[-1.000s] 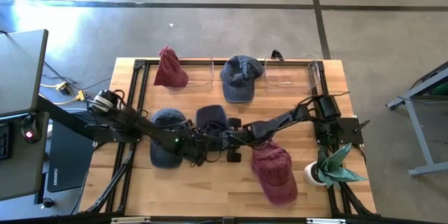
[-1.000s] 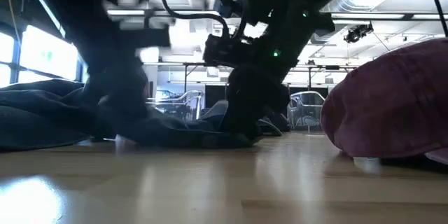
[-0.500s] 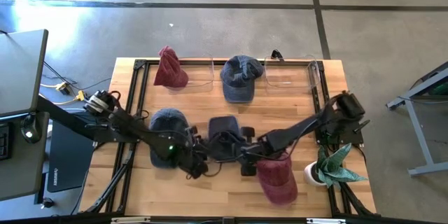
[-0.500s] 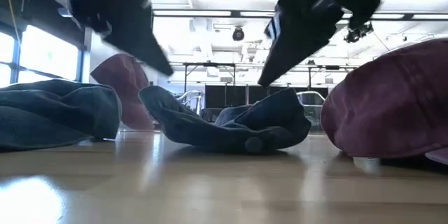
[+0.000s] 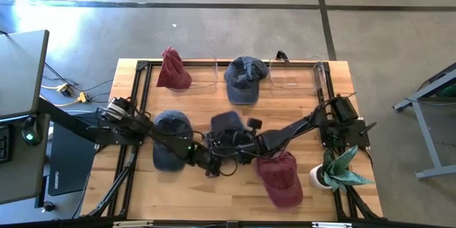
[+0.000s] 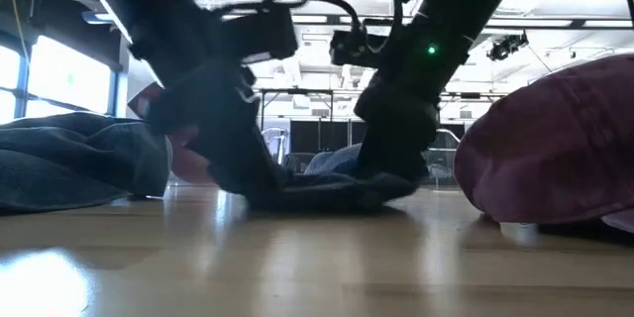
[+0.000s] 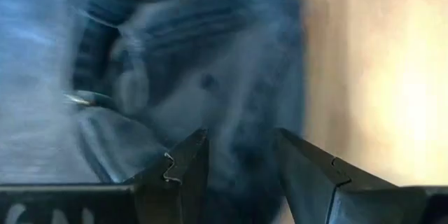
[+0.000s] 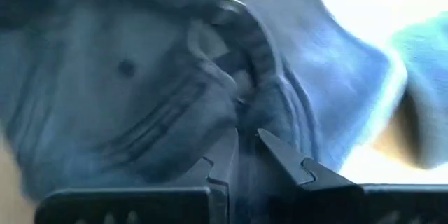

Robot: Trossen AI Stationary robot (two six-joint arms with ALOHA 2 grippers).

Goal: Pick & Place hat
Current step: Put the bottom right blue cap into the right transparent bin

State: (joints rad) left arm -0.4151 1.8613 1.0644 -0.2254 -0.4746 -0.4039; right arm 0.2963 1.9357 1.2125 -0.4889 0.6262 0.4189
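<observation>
A dark blue denim hat [image 5: 226,122] lies crown down in the middle of the table, the outside of its back, with the strap opening, facing both wrist cameras. My left gripper [image 7: 241,159] is open, low at the hat's near left edge [image 6: 260,190], with denim between its fingers. My right gripper [image 8: 246,155] is just starting to open on the hat at its near right side [image 5: 239,144]. In the low view both grippers are down at table height on the flattened hat [image 6: 332,186]. My left gripper's open fingers [image 7: 183,164] stand on either side of the hat's rim fabric [image 7: 238,133], coming down from the near side; whether they touch it, I cannot tell. My right gripper is letting go of a fold of the rim [image 8: 269,105] by the inner band, slanting down from the near right. The hat rests on the table.
A second blue hat [image 5: 169,137] lies just left of the grippers and a maroon hat [image 5: 281,178] near right. At the far edge a maroon hat [image 5: 172,69] and a blue hat [image 5: 244,78] sit by clear stands. A small plant [image 5: 335,171] stands at the right edge.
Both grippers rose off the dark blue hat and drew back toward the near edge, leaving it lying open and puffed up. They then came back down onto its near side, and the hat is pressed flat on the table again.
</observation>
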